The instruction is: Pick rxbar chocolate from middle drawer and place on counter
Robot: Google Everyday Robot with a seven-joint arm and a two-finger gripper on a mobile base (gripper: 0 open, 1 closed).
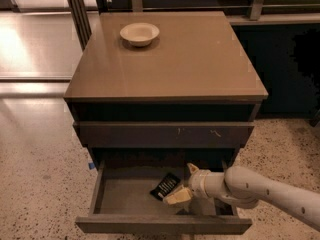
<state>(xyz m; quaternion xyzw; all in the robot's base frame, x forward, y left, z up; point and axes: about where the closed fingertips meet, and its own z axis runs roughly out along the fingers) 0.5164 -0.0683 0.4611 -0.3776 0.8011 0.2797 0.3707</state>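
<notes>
1. A small pale round bowl (139, 34) sits on the glossy tan square counter (200, 69), near its far left corner.
2. Below the counter is a scratched dark drawer front (165, 134); under it the wide shallow dark middle drawer (125, 196) stands pulled out forward.
3. The small flat black rxbar chocolate (165, 185) lies in the middle drawer, near the centre.
4. The pale two-finger gripper (184, 184) is inside that drawer, just right of the bar.

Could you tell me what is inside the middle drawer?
The rxbar chocolate lies on the middle drawer floor, the gripper reaching in at it. The arm covers the right part.
</notes>
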